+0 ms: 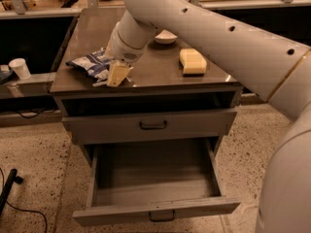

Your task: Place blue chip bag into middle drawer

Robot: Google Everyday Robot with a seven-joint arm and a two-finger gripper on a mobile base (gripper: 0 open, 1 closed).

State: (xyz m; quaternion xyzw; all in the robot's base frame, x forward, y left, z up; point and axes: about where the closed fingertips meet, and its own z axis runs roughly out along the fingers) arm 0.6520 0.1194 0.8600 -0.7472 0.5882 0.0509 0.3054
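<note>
The blue chip bag [90, 63] lies crumpled on the left part of the cabinet's brown top. My gripper [115, 76] hangs from the white arm with its yellowish fingers [118, 74] pointing down at the bag's right edge, touching or just over it. The middle drawer [155, 187] is pulled wide open below, grey, with a small dark bar handle on its front, and nothing shows inside it.
A yellow sponge [192, 61] and a white bowl [165, 36] sit on the cabinet top [160, 72]. A shut drawer front [150, 125] lies above the open drawer. A white cup [20, 68] stands on a ledge at the left. A black cable [14, 198] runs over the speckled floor.
</note>
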